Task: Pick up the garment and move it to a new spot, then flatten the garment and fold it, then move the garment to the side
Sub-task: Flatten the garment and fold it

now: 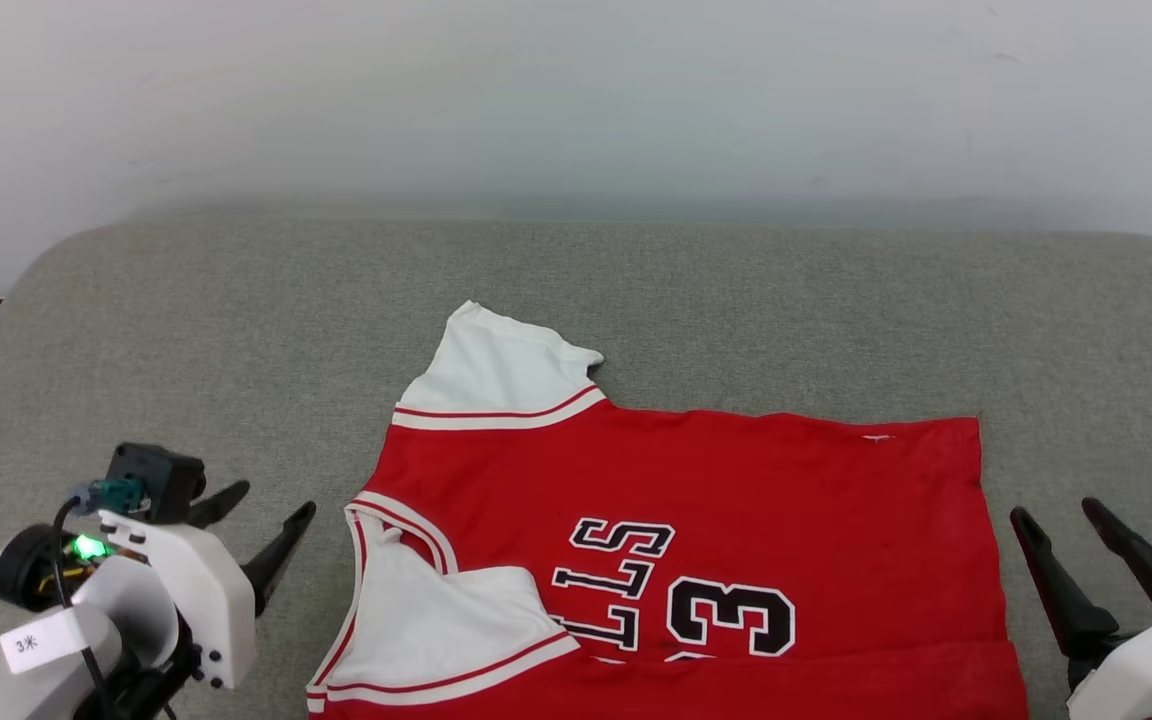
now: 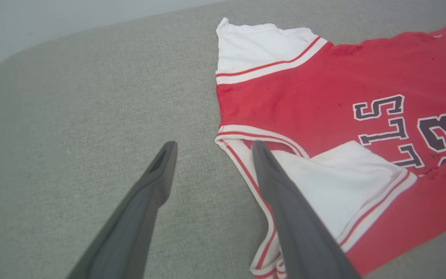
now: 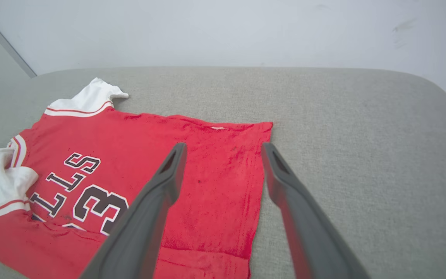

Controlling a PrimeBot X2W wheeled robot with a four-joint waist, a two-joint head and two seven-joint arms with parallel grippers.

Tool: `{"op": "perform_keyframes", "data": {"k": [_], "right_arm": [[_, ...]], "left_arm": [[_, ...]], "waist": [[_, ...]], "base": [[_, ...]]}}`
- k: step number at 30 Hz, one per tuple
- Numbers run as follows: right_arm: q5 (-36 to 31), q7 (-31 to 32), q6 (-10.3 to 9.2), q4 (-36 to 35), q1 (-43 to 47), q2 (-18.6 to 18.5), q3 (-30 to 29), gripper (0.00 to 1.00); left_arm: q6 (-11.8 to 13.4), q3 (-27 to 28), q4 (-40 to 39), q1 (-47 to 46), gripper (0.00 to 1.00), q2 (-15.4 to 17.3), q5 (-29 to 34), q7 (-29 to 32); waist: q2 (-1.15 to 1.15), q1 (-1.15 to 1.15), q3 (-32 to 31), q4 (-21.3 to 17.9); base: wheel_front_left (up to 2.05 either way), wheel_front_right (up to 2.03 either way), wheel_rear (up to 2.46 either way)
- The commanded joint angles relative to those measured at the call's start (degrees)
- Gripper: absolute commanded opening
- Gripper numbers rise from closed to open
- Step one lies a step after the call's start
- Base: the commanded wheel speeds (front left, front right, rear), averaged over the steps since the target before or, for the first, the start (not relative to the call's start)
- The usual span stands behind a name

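The garment [image 1: 696, 500] is a red jersey with white sleeves and black letters, lying flat on the grey cushion with its near long edge folded over toward the middle. One white sleeve sticks out at the far left, the other is folded onto the red front. My left gripper [image 1: 271, 515] stands open just left of the collar end, apart from the cloth. In the left wrist view the garment [image 2: 323, 100] lies right of my open left gripper [image 2: 213, 145]. My right gripper [image 1: 1061, 512] stands open beside the hem. The right wrist view shows the garment [image 3: 130, 155] under my open right gripper [image 3: 223, 145].
The grey cushion [image 1: 186, 330] runs wide to the left, right and far side of the jersey, ending at a pale wall [image 1: 576, 100]. Its rounded corners show at far left and far right.
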Motion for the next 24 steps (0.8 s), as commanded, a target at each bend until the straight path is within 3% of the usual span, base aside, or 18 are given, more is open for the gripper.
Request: {"op": "perform_keyframes", "data": {"k": [1, 5, 11, 14, 15, 17, 24], "right_arm": [[-2.58, -2.57, -0.05, -1.35, -0.08, 2.23, -1.59, 1.00], [-7.20, -6.39, -0.05, -4.26, 0.84, 6.53, -3.20, 1.00], [-10.38, -7.03, -0.05, -7.79, 0.68, 9.89, -1.98, 1.00], [-10.90, -6.97, -0.05, -8.99, -0.65, 10.49, -1.29, 1.00], [-11.23, -7.15, -0.05, -9.76, -1.95, 10.75, -1.01, 1.00], [-11.32, -7.33, -0.05, -10.13, -2.94, 10.91, -0.68, 1.00], [-11.48, -8.15, -0.05, -10.63, -5.82, 10.83, -0.15, 1.00]], "left_arm": [[0.72, 0.67, -0.06, -1.86, 1.00, -0.23, 1.32, -1.27], [0.63, 2.18, 0.28, -6.29, 1.00, -1.25, 2.87, -2.44], [-3.19, 3.15, 3.20, -15.57, 1.00, -2.61, 2.96, 2.76], [-5.93, 3.00, 5.74, -20.96, 1.00, -3.61, 1.66, 8.77], [-7.55, 2.82, 8.27, -26.69, 1.00, -4.23, -0.38, 17.04], [-8.37, 2.29, 9.81, -30.22, 1.00, -4.58, -1.74, 23.31], [-8.05, 2.16, 13.93, -41.38, 1.00, -6.52, -4.02, 37.44]], "waist": [[0.00, 0.00, 0.10, -0.54], [0.00, 0.00, 0.98, -1.62], [0.00, 0.00, 4.18, -4.38], [0.00, 0.00, 6.73, -5.97], [0.00, 0.00, 9.44, -7.42], [0.00, 0.00, 11.27, -8.35], [0.00, 0.00, 17.86, -10.71]], "base": [[0.00, 0.00, 0.00], [0.00, 0.00, 0.00], [0.00, 0.00, 0.00], [0.00, 0.00, 0.00], [0.00, 0.00, 0.00], [0.00, 0.00, 0.00], [0.00, 0.00, 0.00]]}}
